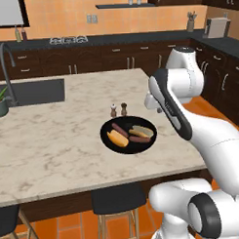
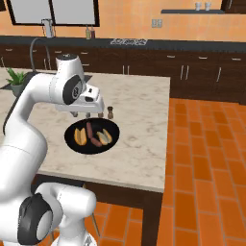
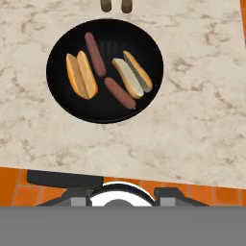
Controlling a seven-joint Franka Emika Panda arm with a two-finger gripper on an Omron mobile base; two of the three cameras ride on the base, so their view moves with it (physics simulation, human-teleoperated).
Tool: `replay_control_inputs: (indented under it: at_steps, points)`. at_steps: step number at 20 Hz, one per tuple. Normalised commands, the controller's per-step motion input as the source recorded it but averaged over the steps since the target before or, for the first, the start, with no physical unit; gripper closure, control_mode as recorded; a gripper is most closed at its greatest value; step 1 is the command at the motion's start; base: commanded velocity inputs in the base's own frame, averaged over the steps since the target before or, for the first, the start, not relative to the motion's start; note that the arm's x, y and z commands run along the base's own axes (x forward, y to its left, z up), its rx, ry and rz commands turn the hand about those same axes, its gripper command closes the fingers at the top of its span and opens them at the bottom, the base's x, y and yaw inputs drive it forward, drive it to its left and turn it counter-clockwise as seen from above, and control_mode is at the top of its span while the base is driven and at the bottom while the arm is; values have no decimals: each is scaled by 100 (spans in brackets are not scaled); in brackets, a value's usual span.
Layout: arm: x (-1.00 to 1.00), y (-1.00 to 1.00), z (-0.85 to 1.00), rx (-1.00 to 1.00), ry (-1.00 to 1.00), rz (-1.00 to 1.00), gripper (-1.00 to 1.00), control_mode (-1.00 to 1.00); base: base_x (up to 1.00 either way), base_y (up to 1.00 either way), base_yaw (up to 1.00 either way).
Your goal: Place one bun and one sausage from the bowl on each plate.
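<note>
The glossy black bowl (image 1: 104, 135) (image 2: 84, 148) (image 3: 110, 111) sits on the marble island near its front edge. In it lie an orange-yellow bun (image 3: 81, 74) (image 1: 117, 138) (image 2: 79, 136) and a paler bun (image 3: 132, 74) (image 1: 142, 131) (image 2: 104, 136). Two reddish-brown sausages are with them, one (image 3: 95, 47) between the buns and one (image 3: 120, 92) nearer the front rim. My gripper (image 2: 81, 115) hangs open and holding nothing above the bowl's rear left, well clear of the food. The plates are out of view.
Two small shakers (image 1: 118, 110) (image 2: 110, 113) stand just behind the bowl. A sink (image 1: 35, 91) and a potted plant (image 1: 0, 102) are at the island's far left. Dark stools (image 1: 118, 197) stand under the front edge, over the orange tile floor (image 2: 202, 158).
</note>
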Motion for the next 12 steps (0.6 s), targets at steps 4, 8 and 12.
replay_control_inputs:
  at_steps: [4,8,12]
  points:
    - [-7,1,-3,-1,1,1,-100,-100,0,0,0]
    - [45,82,-57,-9,5,5,-100,-100,0,0,0]
    - [57,1,-75,-5,5,20,-100,-100,0,0,0]
